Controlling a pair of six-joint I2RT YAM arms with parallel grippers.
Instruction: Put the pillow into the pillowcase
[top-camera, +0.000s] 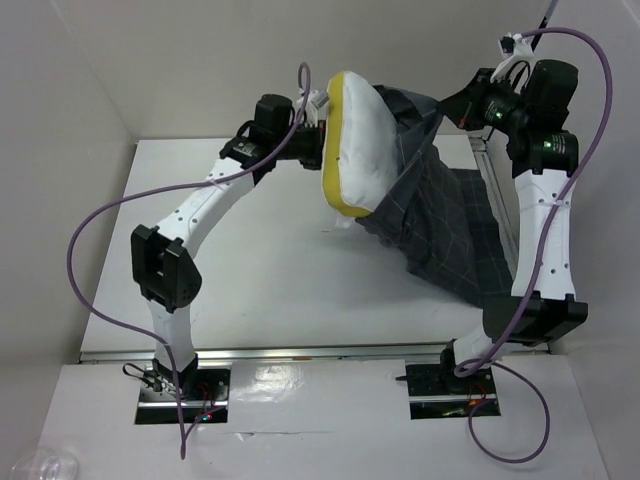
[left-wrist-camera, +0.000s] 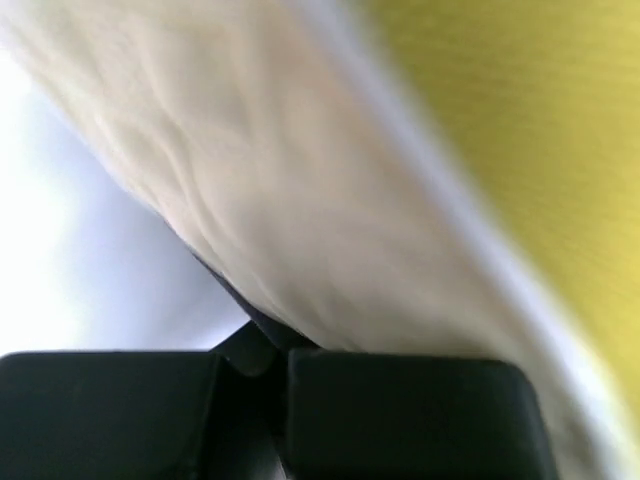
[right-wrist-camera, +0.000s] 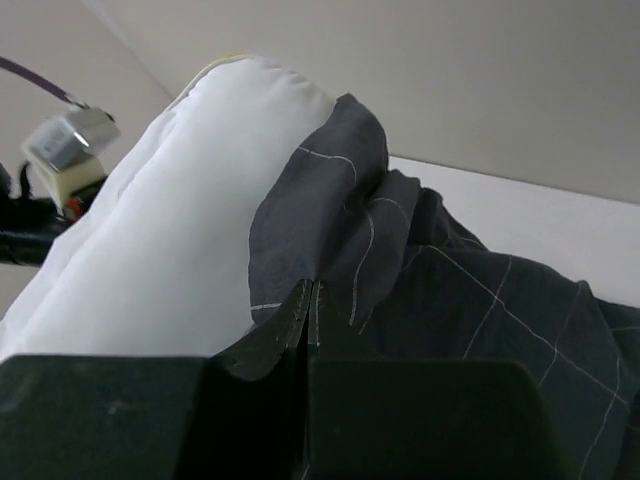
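Both arms are reaching up and inward over the far side of the table (top-camera: 260, 270). The left gripper (top-camera: 318, 142) is clamping the pillow (top-camera: 368, 140) at its yellow edge and holding it aloft. The right gripper (top-camera: 452, 105) is clamping the rim of the pillowcase (top-camera: 455, 225), which is draping over the pillow's right side and trailing onto the table.

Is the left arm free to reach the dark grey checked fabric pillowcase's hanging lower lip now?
Probably not. The left tool is shut on the soft white yellow-edged pillow, holding it up, and that pillow sits between it and the pillowcase.
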